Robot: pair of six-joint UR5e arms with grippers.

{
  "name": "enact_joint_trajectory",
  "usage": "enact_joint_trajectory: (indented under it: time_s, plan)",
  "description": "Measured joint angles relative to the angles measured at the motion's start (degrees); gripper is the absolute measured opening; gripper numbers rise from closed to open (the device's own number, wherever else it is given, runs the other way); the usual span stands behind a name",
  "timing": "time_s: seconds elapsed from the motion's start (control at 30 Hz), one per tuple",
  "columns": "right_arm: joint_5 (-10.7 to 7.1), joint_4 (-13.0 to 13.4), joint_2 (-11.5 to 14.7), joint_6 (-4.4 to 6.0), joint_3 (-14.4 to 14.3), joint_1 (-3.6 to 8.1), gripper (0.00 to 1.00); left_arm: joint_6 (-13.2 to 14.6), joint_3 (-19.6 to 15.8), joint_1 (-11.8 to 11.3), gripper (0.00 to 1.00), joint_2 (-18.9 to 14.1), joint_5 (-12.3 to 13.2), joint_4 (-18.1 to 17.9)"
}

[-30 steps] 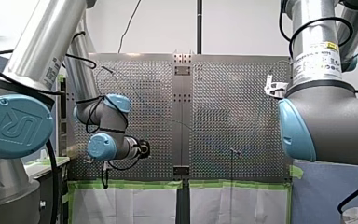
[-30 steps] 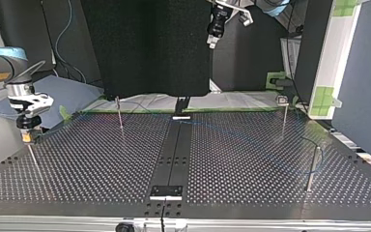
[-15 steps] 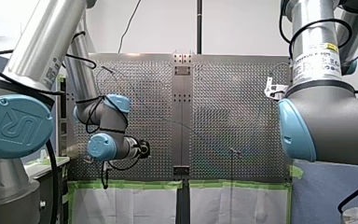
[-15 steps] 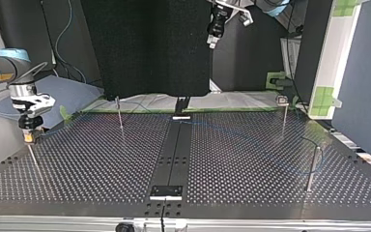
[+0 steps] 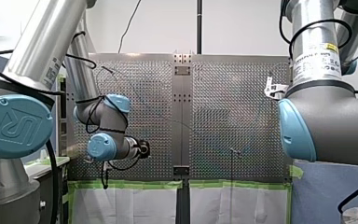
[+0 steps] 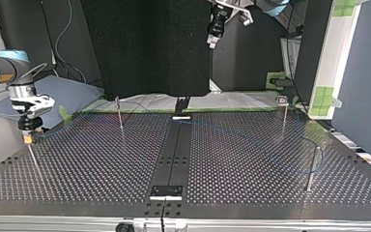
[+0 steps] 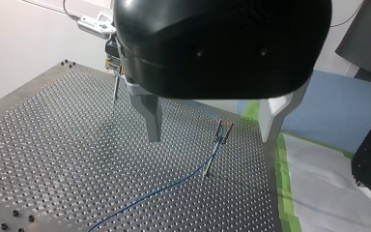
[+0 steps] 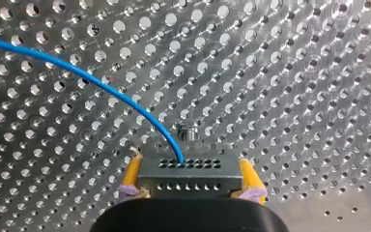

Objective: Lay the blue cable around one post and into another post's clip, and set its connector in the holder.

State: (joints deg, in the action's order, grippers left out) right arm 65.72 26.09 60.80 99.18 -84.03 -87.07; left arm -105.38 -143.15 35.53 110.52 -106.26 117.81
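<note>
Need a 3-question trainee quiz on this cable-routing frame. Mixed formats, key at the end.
1. True or false: my left gripper has its jaws shut on the blue cable.
2. What sits between the yellow pads of my right gripper? A) a screw B) the connector C) nothing
3. Fill in: in the left wrist view, the blue cable runs across the perforated table and up a thin ___ ahead of the jaws.

Key:
1. False: the jaws are open and hold nothing.
2. B
3. post
</note>
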Motion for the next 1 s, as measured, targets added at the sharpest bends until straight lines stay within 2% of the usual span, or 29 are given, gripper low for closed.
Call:
enact_joint_trajectory:
  time_s: [0.6, 0.63, 0.87, 1.0]
  plan:
    - [-0.23, -0.05, -0.13, -2.27, 0.11, 0.0, 0.21, 0.09, 0.0, -0.01, 1.0, 0.0, -0.12, 0.09]
    - [-0.23, -0.06, -0.14, -2.42, 0.11, 0.01, 0.23, 0.09, 0.0, -0.01, 1.0, 0.01, -0.12, 0.08]
    - [-0.23, -0.14, -0.22, -3.74, 0.07, 0.01, 0.23, 0.09, 0.0, 0.0, 1.0, 0.0, -0.07, -0.09]
    - [-0.24, -0.18, -0.34, -4.01, -0.03, 0.02, 0.23, 0.09, 0.0, 0.0, 1.0, 0.02, -0.06, -0.11]
